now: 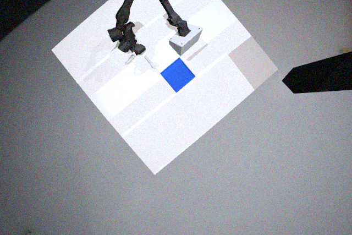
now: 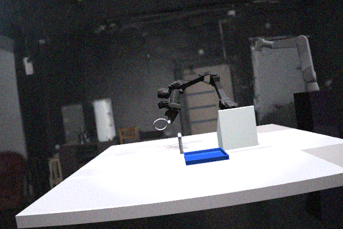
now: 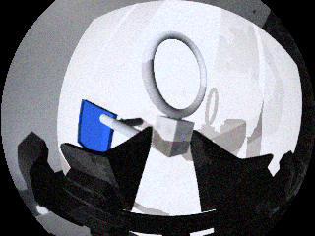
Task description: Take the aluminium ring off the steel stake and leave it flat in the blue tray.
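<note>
Left of centre in the exterior view, claw (image 1: 136,53) (image 2: 170,121) (image 3: 171,132): it is standing a little under half open, its fingers gripping the welded tab (image 2: 169,122) (image 3: 172,133).
Ring (image 1: 128,60) (image 2: 154,124) (image 3: 148,79): it is hanging clear of the stake (image 1: 149,61) (image 2: 180,144) (image 3: 118,125), steeply tilted above the surface (image 1: 159,135) (image 2: 166,190) (image 3: 118,64).
Tray (image 1: 177,75) (image 2: 206,161) (image 3: 91,128): it is lying right of the stake in the exterior view, awaiting the ring.
Step in hand: the arm is apparently carrying the freed ring; placing is remaining.
Path: going high around the stake would be keeping the hoop from catching its top.
Wrist: turning the hoop level over the tray, before lowering, would be giving it a flat landing; the small tab could be pivoting if hurried.
Release: lowering gently until the whole hoop is resting inside the walls, then opening and backing off along the fingers, would be avoiding a drag on the tab.
</note>
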